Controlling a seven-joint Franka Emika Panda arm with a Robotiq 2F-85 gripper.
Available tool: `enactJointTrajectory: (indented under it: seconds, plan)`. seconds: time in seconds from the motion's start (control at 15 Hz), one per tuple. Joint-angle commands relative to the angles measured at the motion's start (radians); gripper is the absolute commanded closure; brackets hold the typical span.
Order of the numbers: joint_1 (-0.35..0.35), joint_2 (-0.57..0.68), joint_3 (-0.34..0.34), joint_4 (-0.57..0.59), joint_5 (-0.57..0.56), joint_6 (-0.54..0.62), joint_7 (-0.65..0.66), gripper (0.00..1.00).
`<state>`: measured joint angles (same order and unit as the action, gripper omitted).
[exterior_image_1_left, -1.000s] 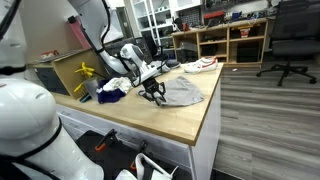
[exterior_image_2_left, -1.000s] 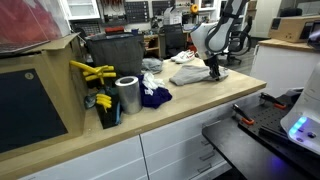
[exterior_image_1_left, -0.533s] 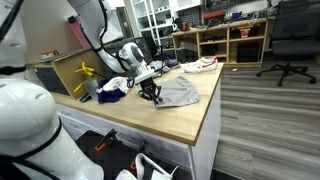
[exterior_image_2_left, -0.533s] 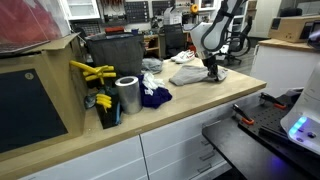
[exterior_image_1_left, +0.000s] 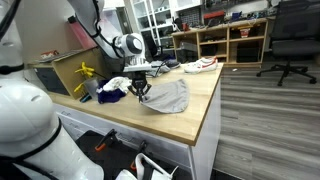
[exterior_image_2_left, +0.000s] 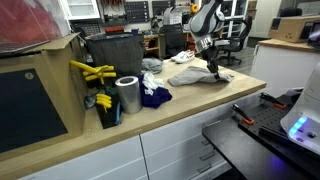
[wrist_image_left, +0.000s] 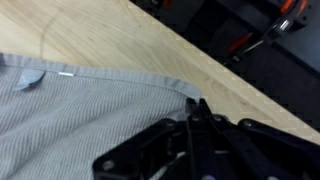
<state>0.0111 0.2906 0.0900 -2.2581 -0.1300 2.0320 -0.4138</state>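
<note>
We see a pale wooden tabletop on white cabinets in a workshop, with a grey plank floor, low open shelves and a black office chair behind it. In an exterior view a metal can stands near the tabletop's edge beside some yellow clamps, with a dark blue rag just next to it. A grey cloth lies further along the tabletop, well apart from the can. The tool is closed on the near edge of the grey cloth. The wrist view shows its fingers pinched together on the hem, with the wood grain beyond it. A second ago the tool sat low over that edge with its jaws apart. Since then it has shut and risen, so the gripped edge now is held up above the tabletop while the rest of the cloth lies flat.
</note>
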Motion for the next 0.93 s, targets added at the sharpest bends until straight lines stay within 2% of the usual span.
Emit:
enactJointTrajectory:
  seconds: [0.0, 0.33, 0.6, 0.67, 0.73, 0.87]
  plan:
    - [-0.032, -0.033, 0.007, 0.081, 0.070, -0.228, -0.149, 0.99]
    - [-0.062, 0.001, -0.005, 0.216, 0.148, -0.509, -0.290, 0.99]
    - [-0.069, 0.021, -0.014, 0.276, 0.195, -0.619, -0.305, 0.99]
    - [-0.069, 0.023, -0.014, 0.282, 0.198, -0.629, -0.302, 0.72]
    - [-0.068, 0.024, -0.014, 0.286, 0.198, -0.632, -0.299, 0.71]
    - [-0.064, 0.023, -0.012, 0.289, 0.188, -0.639, -0.299, 0.57]
